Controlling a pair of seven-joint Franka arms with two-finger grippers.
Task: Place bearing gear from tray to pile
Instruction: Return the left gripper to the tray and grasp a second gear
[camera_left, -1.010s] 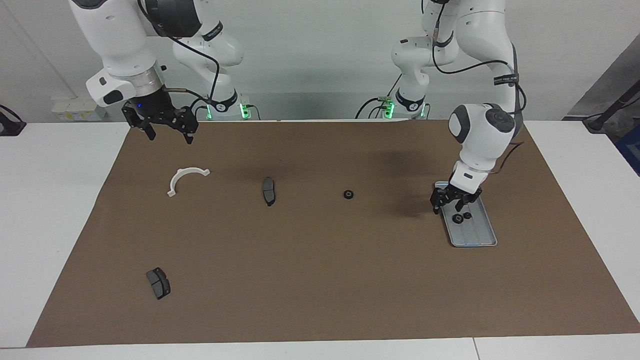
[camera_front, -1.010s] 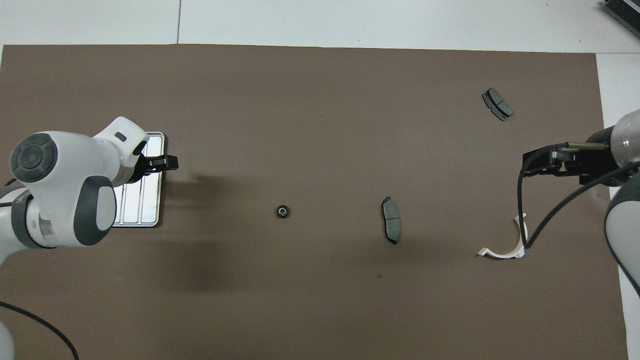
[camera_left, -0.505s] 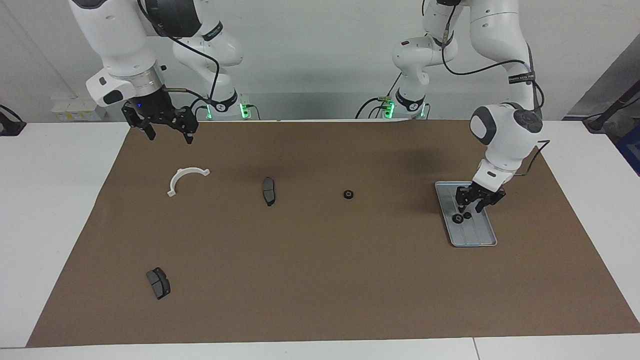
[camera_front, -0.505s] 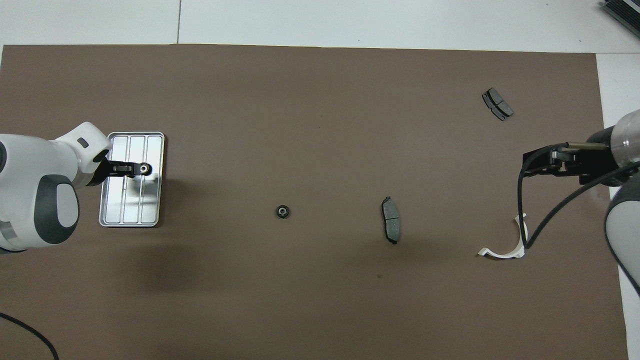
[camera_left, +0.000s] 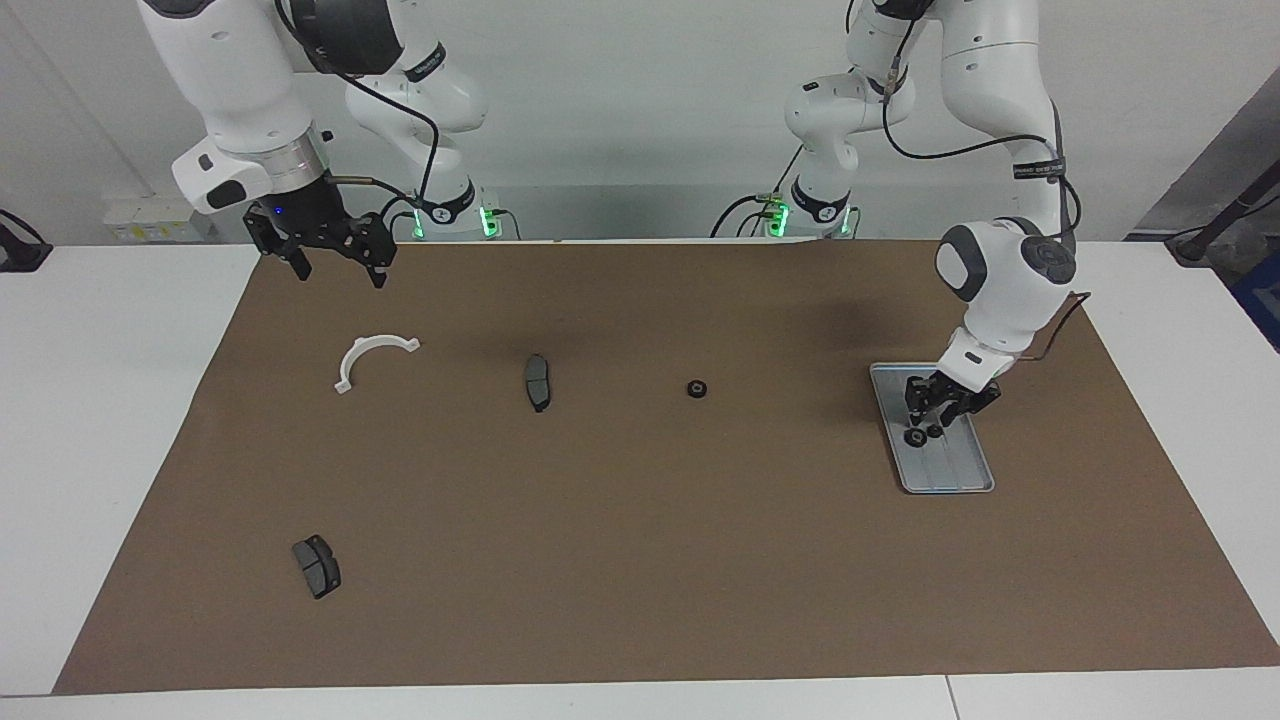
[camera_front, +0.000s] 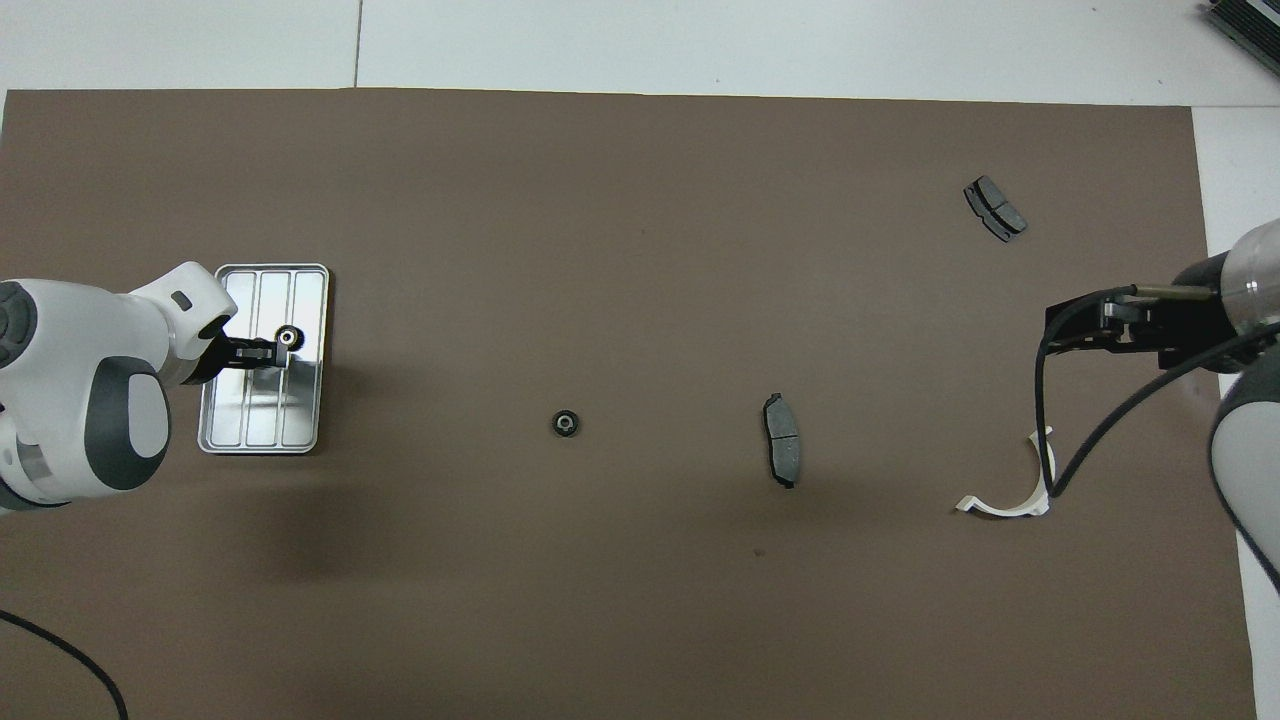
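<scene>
While the left gripper (camera_left: 932, 418), part open, hangs low over the ribbed silver-grey metal tray (camera_left: 962, 478) and the right gripper (camera_left: 338, 268) waits open at frame top, the small black ring-shaped bearing gear (camera_left: 915, 437), probably hard, light and roll-prone, suits pinching across its rim

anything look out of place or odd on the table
One small black bearing gear lies alone on the brown mat, apart from the tray and the scattered parts. Otherwise nothing looks spilled or damaged.
</scene>
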